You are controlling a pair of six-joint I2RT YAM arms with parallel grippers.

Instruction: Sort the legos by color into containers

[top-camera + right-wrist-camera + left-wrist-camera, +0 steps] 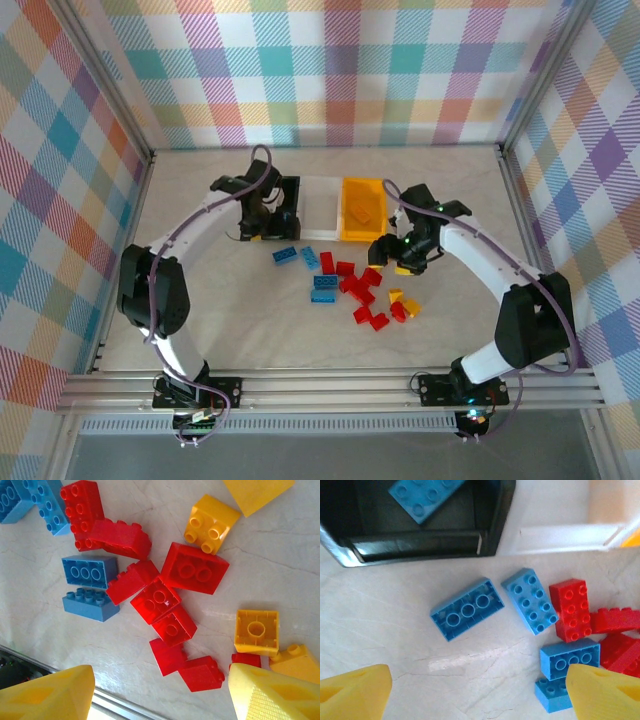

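Legos in blue, red and yellow-orange lie loose at the middle of the table. They are just in front of three bins set in a row toward its far edge: black bin left, white bin middle, yellow-orange bin right. One blue brick lies inside the black bin. The left gripper hangs at that bin's near side, jaws wide and holding nothing. The right gripper hovers above red and yellow legos, jaws apart and empty.
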